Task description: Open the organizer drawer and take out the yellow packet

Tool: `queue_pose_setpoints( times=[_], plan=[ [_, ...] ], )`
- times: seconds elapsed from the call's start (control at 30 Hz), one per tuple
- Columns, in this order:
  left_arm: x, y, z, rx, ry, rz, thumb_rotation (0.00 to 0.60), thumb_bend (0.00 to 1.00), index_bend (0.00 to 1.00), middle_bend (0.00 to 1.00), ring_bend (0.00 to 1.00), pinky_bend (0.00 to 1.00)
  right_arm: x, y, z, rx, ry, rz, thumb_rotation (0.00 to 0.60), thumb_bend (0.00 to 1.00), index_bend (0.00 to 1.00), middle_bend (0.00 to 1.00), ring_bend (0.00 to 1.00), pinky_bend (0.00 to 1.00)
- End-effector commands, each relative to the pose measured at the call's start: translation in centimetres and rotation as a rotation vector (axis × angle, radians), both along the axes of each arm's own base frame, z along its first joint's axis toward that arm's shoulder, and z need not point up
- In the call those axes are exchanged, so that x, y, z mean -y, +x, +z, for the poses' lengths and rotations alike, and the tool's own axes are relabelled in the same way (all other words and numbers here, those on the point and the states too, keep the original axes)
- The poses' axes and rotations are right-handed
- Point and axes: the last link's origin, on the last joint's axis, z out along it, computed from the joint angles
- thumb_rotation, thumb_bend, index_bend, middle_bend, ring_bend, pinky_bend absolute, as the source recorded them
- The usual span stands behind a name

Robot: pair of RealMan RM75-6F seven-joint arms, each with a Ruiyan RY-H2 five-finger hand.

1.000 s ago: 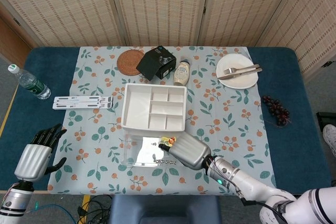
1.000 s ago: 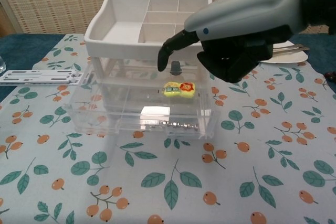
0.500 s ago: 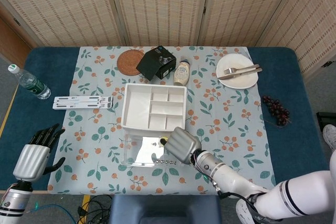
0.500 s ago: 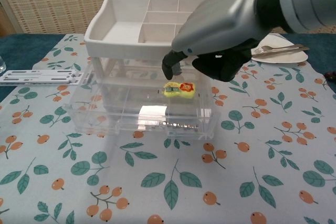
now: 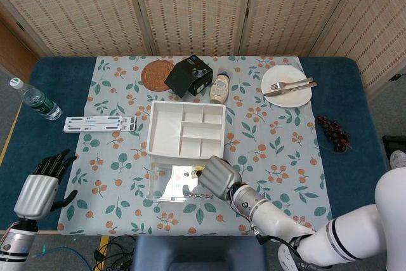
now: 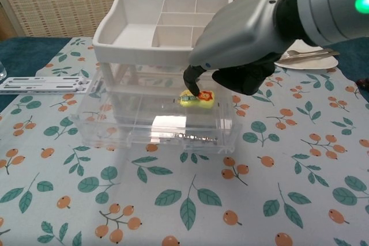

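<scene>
The organizer's white compartment tray (image 5: 186, 129) (image 6: 161, 24) sits on a clear base. Its clear drawer (image 5: 166, 187) (image 6: 150, 125) is pulled out toward me. Inside the drawer, at its right, lies the yellow packet (image 6: 199, 99). My right hand (image 5: 216, 178) (image 6: 248, 38) reaches down over the drawer, and one dark fingertip (image 6: 191, 80) touches the packet's top edge; nothing is lifted. The head view shows only a sliver of the packet (image 5: 198, 171) beside that hand. My left hand (image 5: 41, 188) hovers with its fingers apart at the table's front left edge, holding nothing.
A water bottle (image 5: 35, 99) and a white flat strip (image 5: 100, 123) lie to the left. Behind the organizer are a woven coaster (image 5: 157, 75), a black box (image 5: 189, 75) and a jar (image 5: 219, 87). A plate with cutlery (image 5: 287, 85) and grapes (image 5: 333, 132) sit at the right.
My right hand has swung in over the open drawer and lowered, bringing a fingertip down onto the yellow packet. The packet, drawer and left hand have stayed put.
</scene>
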Motion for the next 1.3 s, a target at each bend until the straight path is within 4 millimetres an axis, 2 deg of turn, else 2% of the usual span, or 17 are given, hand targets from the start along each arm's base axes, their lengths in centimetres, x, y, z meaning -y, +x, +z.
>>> queue_pose_setpoints(
  times=[0.03, 0.47, 1.0, 1.13, 1.3],
  plan=[
    [0.0, 0.1, 0.0, 0.002, 0.0, -0.003, 0.6, 0.25, 0.14, 0.09, 0.14, 0.16, -0.1, 0.0, 0.3, -0.004, -0.008, 0.01, 0.6, 1.0, 0.24, 1.0, 1.0, 1.0],
    [0.0, -0.1, -0.1, 0.0, 0.0, 0.005, 0.6, 0.25, 0.14, 0.09, 0.14, 0.16, 0.0, -0.4, -0.6, -0.07, -0.011, 0.014, 0.6, 1.0, 0.26, 1.0, 1.0, 1.0],
    [0.2, -0.2, 0.1, 0.001, 0.007, 0.011, 0.6, 0.25, 0.14, 0.09, 0.14, 0.16, -0.1, 1.5, -2.5, -0.001, 0.013, 0.068, 0.6, 1.0, 0.26, 1.0, 1.0, 1.0],
    [0.4, -0.3, 0.3, 0.003, 0.012, 0.015, 0.6, 0.25, 0.14, 0.09, 0.14, 0.16, -0.3, 1.9, -1.8, 0.032, 0.002, 0.066, 0.6, 1.0, 0.26, 1.0, 1.0, 1.0],
    [0.4, -0.4, 0.2, 0.003, 0.01, 0.017, 0.6, 0.25, 0.14, 0.09, 0.14, 0.16, -0.2, 1.5, -0.5, 0.016, -0.034, 0.069, 0.6, 1.0, 0.26, 1.0, 1.0, 1.0]
  ],
)
